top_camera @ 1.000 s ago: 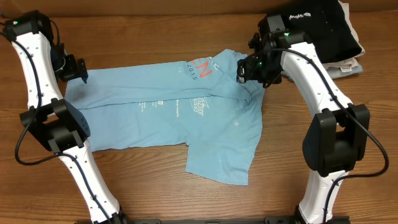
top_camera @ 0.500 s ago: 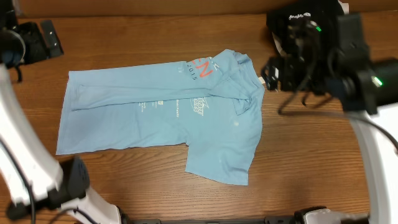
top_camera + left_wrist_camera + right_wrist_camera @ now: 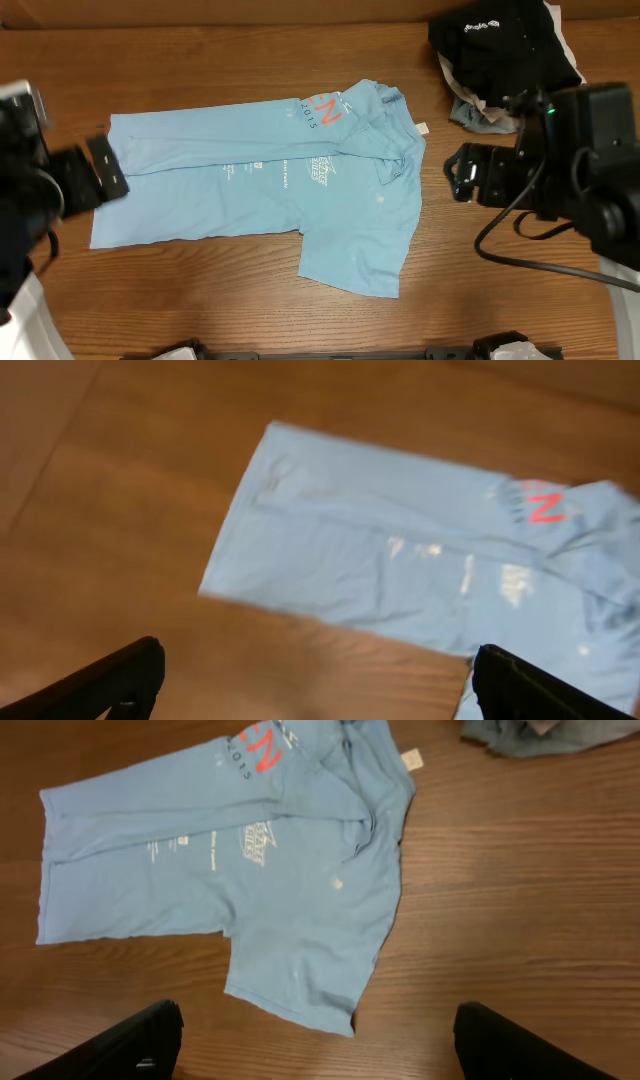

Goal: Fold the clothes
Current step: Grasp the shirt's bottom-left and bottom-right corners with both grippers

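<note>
The light sky-blue T-shirt (image 3: 290, 170) lies partly folded and flat on the wooden table, its long folded body pointing left and one sleeve part hanging toward the front. It also shows in the left wrist view (image 3: 420, 560) and the right wrist view (image 3: 260, 870). My left gripper (image 3: 315, 680) is open and empty, raised high above the table off the shirt's left edge. My right gripper (image 3: 320, 1040) is open and empty, raised high to the right of the shirt.
A black garment with a small white logo (image 3: 505, 45) lies at the back right on top of beige and grey-blue folded garments (image 3: 478, 110). The grey-blue garment's edge shows in the right wrist view (image 3: 540, 735). Bare wood surrounds the shirt.
Both arms have let go of the shirt and risen away from it, the left arm toward the left front, the right arm toward the right. The shirt has stayed in place.
</note>
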Action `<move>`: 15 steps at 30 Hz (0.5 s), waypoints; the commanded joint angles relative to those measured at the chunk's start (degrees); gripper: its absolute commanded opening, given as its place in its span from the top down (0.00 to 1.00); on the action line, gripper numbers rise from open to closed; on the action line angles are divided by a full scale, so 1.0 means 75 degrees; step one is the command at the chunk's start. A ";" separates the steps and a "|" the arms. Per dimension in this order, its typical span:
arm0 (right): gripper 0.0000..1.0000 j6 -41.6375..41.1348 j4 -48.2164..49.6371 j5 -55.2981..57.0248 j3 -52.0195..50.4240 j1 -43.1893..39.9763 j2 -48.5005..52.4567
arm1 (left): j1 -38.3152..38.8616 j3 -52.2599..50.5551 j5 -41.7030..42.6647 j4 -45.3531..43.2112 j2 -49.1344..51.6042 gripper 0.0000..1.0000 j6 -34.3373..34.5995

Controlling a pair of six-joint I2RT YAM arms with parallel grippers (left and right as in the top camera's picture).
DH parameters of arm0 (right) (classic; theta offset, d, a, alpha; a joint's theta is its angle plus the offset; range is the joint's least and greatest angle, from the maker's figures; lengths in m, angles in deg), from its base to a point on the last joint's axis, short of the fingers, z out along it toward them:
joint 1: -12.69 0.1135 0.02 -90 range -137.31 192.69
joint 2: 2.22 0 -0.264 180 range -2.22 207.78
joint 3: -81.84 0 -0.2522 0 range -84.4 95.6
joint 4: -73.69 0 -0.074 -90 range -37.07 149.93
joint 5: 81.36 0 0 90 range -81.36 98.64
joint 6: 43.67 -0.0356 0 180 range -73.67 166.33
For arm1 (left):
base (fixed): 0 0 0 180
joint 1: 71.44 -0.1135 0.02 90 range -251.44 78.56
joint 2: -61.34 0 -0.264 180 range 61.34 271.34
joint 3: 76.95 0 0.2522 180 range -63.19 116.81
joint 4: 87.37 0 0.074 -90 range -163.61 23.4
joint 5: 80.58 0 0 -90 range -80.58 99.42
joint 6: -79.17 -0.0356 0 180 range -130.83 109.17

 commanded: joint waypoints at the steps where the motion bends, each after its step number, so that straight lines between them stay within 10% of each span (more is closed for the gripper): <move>1: 0.09 -0.0440 0.0318 0.0023 -0.0839 0.0469 -0.0090 | 0.0012 -0.1419 -0.1183 -0.0254 -0.0417 0.00 0.0930; 15: 0.00 -0.1749 0.4030 -0.0513 -0.5336 0.1562 0.0006 | -0.0947 -0.6892 -0.1335 -0.4194 -0.0344 0.00 0.2655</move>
